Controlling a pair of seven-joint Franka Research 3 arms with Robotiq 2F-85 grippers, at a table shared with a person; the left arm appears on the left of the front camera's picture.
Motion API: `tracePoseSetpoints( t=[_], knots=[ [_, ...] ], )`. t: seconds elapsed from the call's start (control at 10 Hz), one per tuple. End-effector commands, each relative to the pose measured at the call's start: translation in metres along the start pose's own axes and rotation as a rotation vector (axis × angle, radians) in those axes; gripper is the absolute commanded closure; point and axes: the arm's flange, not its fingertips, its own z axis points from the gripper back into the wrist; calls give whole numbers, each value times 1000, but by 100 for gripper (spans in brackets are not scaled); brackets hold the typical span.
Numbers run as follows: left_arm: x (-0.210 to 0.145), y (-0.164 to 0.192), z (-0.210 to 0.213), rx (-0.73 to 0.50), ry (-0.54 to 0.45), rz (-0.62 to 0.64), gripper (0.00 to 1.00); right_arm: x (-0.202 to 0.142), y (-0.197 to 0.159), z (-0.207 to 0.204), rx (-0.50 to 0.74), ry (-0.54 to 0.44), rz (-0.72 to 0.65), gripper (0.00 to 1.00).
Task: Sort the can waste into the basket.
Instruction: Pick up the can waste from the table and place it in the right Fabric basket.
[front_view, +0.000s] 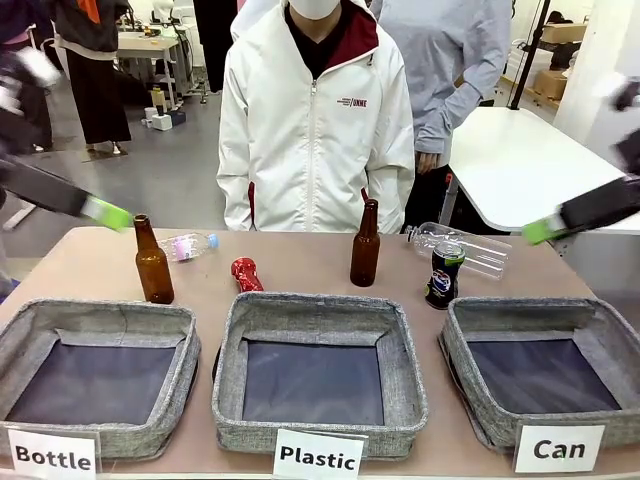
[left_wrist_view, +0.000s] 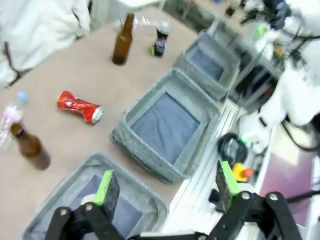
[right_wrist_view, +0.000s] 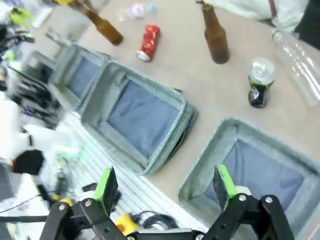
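Note:
The crushed red can (front_view: 246, 274) lies on the table behind the middle basket; it also shows as red can (left_wrist_view: 80, 106) and red can (right_wrist_view: 148, 42). The dark can (front_view: 443, 275) with a silver top stands upright just behind the "Can" basket (front_view: 520, 311), at the right. In the wrist views the same pair appear as dark can (left_wrist_view: 160, 42) beside basket (left_wrist_view: 226, 55), and dark can (right_wrist_view: 260, 82) above basket (right_wrist_view: 235, 128). My left gripper (front_view: 112, 215) hangs high at the far left and my right gripper (front_view: 540, 232) high at the far right. Both left gripper (left_wrist_view: 167, 184) and right gripper (right_wrist_view: 165, 184) are open and hold nothing.
Two brown bottles (front_view: 153, 262) (front_view: 365, 245) stand upright mid-table. Clear plastic bottles (front_view: 188, 245) (front_view: 470, 250) lie at the back. The "Plastic" basket (front_view: 320, 305) and "Bottle" basket (front_view: 95, 312) sit along the front edge. A person in a white jacket (front_view: 315, 130) stands at the far side.

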Motion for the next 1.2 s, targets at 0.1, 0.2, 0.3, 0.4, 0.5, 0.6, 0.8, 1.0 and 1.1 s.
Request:
tracePoseSetpoints(
  t=[0.1, 0.2, 0.3, 0.4, 0.5, 0.6, 0.8, 1.0, 1.1],
  knots=[
    [-99, 71, 79, -32, -310, 320, 0, -70, -81, 49, 173, -204, -340, 0],
    [-118, 96, 101, -28, -366, 435, 0, -90, -111, 63, 242, -294, -455, 0],
    [-133, 117, 107, -13, -437, 547, 0, -106, -141, 74, 288, -389, -574, 0],
    [-156, 123, 114, -32, -519, 593, 0, -117, -161, 80, 316, -435, -653, 0],
    [-166, 112, 105, -23, -589, 639, 0, -124, -176, 84, 328, -448, -700, 0],
    [-160, 112, 99, -6, -610, 669, 0, -128, -192, 82, 332, -480, -766, 0],
    [-162, 144, 146, -20, -567, 687, 0, -139, -189, 95, 310, -456, -768, 0],
    [-162, 144, 146, -20, -567, 687, 0, -139, -189, 95, 310, -456, -768, 0],
    [-162, 144, 146, -20, -567, 687, 0, -139, -189, 95, 310, -456, -768, 0]
  ],
)
